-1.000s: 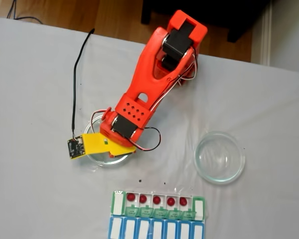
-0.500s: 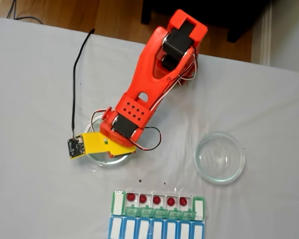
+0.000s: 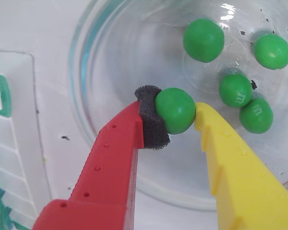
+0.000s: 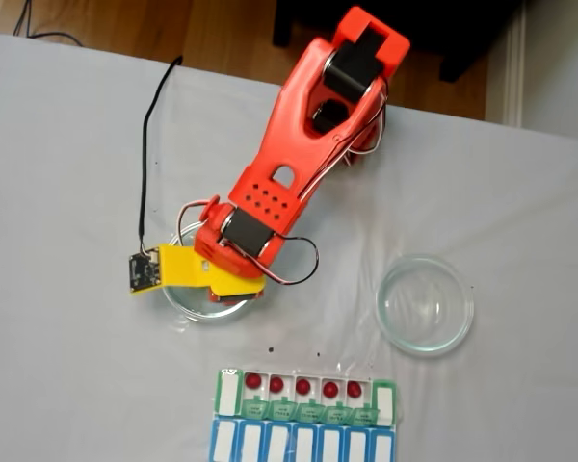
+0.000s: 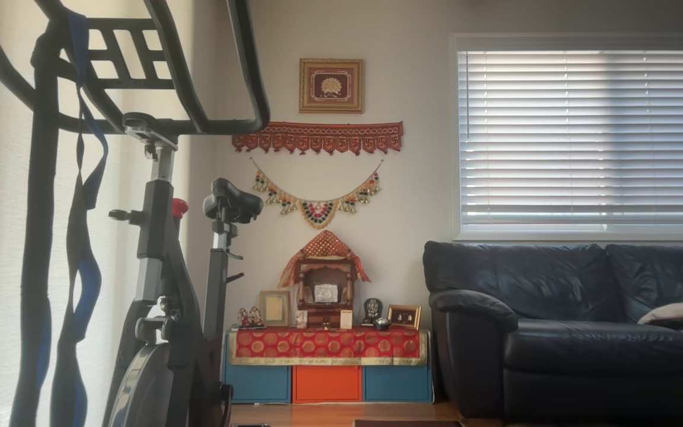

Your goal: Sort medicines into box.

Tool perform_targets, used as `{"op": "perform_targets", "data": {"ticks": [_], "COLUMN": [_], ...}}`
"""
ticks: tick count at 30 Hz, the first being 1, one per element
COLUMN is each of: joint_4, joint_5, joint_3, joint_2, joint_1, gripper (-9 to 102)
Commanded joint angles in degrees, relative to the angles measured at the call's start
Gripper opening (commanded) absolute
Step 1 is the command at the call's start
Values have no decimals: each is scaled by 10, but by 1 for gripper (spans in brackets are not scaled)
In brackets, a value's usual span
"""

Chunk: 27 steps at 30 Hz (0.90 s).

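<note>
In the wrist view my gripper is shut on a glossy green medicine ball, pinched between the red finger's black foam pad and the yellow finger. Several more green balls lie in the glass dish underneath. In the fixed view the orange arm reaches over this left dish. The box lies near the table's bottom edge with its green lids open and several dark red balls in its compartments. Part of the box also shows at the left of the wrist view.
An empty glass dish stands to the right of the arm. A blue-lidded organizer row sits just below the box. A black cable runs across the white table cover. The other view looks at a living room.
The arm has shifted slightly toward the top of the fixed view, and the wrist with its yellow finger has risen a little over the left dish.
</note>
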Motion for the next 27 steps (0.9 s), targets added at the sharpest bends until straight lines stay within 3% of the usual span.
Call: {"op": "perform_targets", "data": {"ticks": [1, 13, 27], "joint_4": [11, 77, 127], "joint_5": [18, 150, 248], "joint_3": [-62, -142, -264], "joint_2": [75, 166, -11], "joint_1": [-17, -142, -286], "gripper": [1, 1, 1]}}
